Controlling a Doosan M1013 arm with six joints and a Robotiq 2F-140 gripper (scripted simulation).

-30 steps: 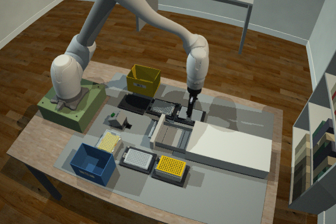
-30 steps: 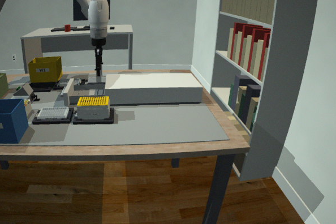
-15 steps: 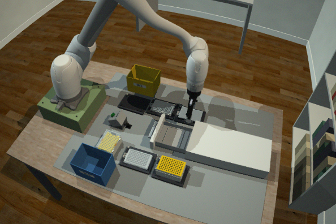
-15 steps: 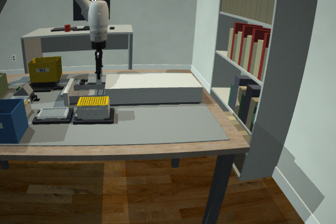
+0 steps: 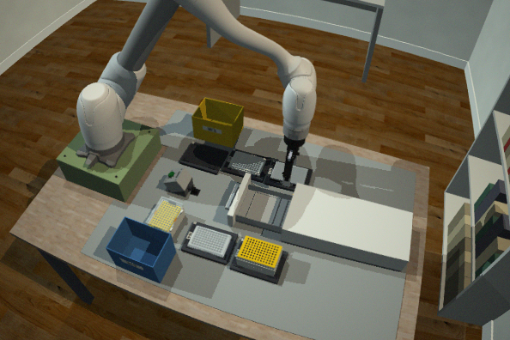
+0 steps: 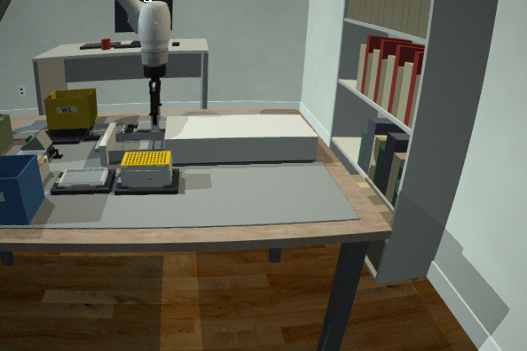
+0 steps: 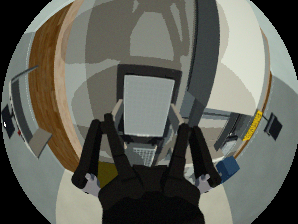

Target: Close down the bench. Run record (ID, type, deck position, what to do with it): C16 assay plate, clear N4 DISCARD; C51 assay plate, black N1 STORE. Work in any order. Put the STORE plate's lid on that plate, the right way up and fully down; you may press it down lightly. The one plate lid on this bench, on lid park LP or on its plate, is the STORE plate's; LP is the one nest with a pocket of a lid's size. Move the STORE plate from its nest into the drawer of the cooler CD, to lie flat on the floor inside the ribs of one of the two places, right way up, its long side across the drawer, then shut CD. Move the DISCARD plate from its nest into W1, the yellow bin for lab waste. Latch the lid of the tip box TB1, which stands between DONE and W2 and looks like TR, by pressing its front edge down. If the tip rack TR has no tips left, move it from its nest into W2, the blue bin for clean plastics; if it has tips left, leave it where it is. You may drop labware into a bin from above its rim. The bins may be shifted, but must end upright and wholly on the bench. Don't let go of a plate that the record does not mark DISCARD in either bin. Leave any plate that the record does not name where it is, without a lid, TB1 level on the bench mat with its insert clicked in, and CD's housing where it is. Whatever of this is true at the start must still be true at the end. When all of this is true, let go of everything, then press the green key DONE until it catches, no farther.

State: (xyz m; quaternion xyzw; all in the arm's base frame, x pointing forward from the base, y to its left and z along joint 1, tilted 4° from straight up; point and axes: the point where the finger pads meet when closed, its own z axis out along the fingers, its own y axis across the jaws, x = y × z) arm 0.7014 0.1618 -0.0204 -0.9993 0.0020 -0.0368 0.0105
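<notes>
Across the desk (image 5: 48, 215), my pincer (image 7: 145, 177) stood part-open, gripping nothing; the lid (image 7: 147, 106) lay at twelve o'clock, long axis pointing away.

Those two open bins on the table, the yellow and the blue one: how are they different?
The yellow bin stands at the far edge, near the arm's gripper; the blue bin stands at the near corner. The yellow one's label reads W1, the blue one's W2. Both stand upright with open tops.
</notes>
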